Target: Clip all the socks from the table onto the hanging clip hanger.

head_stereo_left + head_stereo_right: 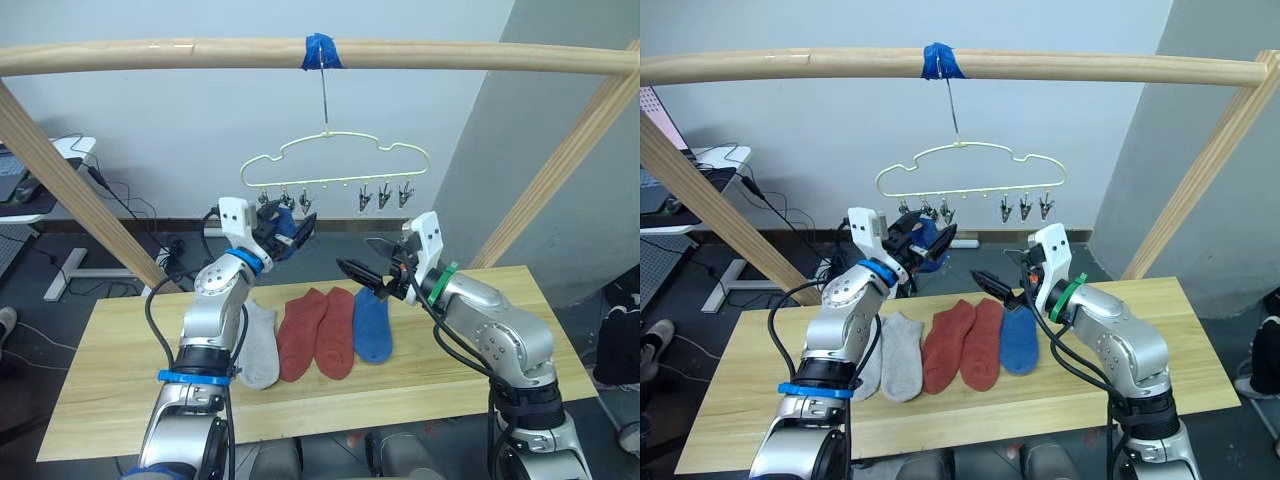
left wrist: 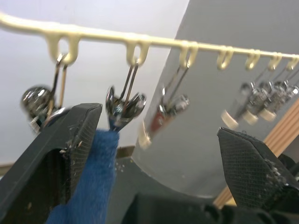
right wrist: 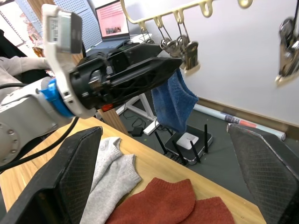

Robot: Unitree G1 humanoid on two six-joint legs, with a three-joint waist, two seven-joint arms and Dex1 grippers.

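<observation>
1. Where the light plank table (image 1: 480, 345) spans the lower half of the head views, five socks lie side by side around its centre: two light grey socks (image 1: 258, 345), two rust red socks (image 1: 318, 330), and one blue sock (image 1: 372, 326) furthest right, each touching or overlapping its neighbour.
2. A round pale wooden pole (image 1: 450, 55) runs across the top of the frame, with slanted poles at both sides; blue tape (image 1: 320, 50) wraps it just left of centre.
3. The clip hanger (image 1: 335, 160) hangs from the tape by its long hook, in the upper centre, with its row of small metal clips (image 1: 383, 195) along the bottom bar.
4. The left gripper (image 1: 290, 228) is raised at centre left, just under the hanger's leftmost clips. In the left wrist view its fingers (image 2: 51, 154) stand wide apart, and the hanging blue sock (image 2: 93, 182) lies against the inside of one finger, its top edge meeting a clip (image 2: 122, 105). Whether the clip has bitten the fabric I cannot tell.
5. The right gripper (image 1: 372, 262) sits at centre right, above the blue sock on the table, its fingers spread wide and empty. In its wrist view the blue cloth (image 3: 174, 100) dangles from the clips beside the left gripper.
</observation>
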